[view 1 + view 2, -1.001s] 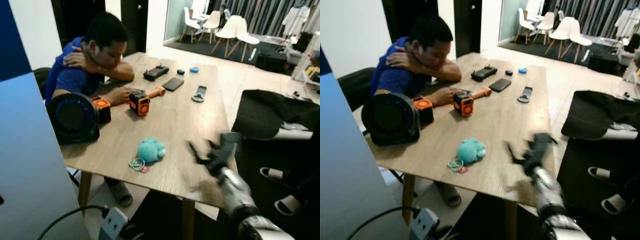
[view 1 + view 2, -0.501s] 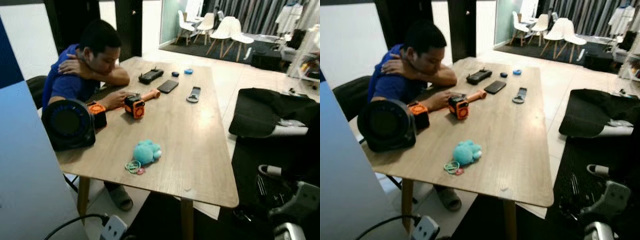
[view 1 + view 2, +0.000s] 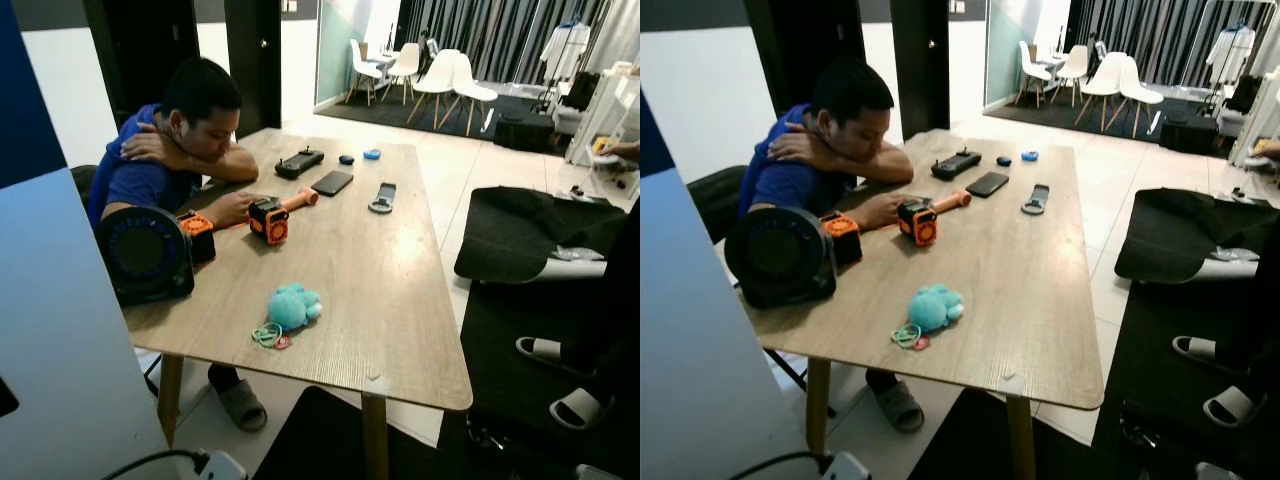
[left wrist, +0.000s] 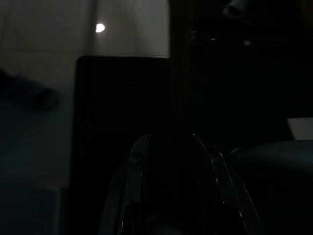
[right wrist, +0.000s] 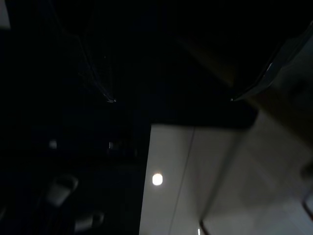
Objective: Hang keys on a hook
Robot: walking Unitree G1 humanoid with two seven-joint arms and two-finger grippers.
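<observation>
A teal plush keychain (image 3: pixel 293 305) with several coloured rings (image 3: pixel 268 335) lies on the wooden table (image 3: pixel 400 300), near its front edge and left of centre. Both arms hang low beside the table. In the dark left wrist view my left gripper (image 4: pixel 168 139) points at a dark mat and pale floor tiles, its fingers a little apart with nothing between them. In the right wrist view my right gripper (image 5: pixel 171 100) is spread wide over dark floor and pale tiles, also holding nothing.
A person (image 3: pixel 170 150) in a blue shirt leans on the table's left side. A round black fan (image 3: pixel 145 255), orange devices (image 3: pixel 272 220), a phone (image 3: pixel 331 182) and a controller (image 3: pixel 299 163) lie there. A white panel (image 3: pixel 60 330) stands close left; slippers (image 3: pixel 545 350) lie right.
My right arm, raised over the table's near right corner a second ago, has dropped out of the eye views. The camera has shifted slightly; things on the table stay put.
</observation>
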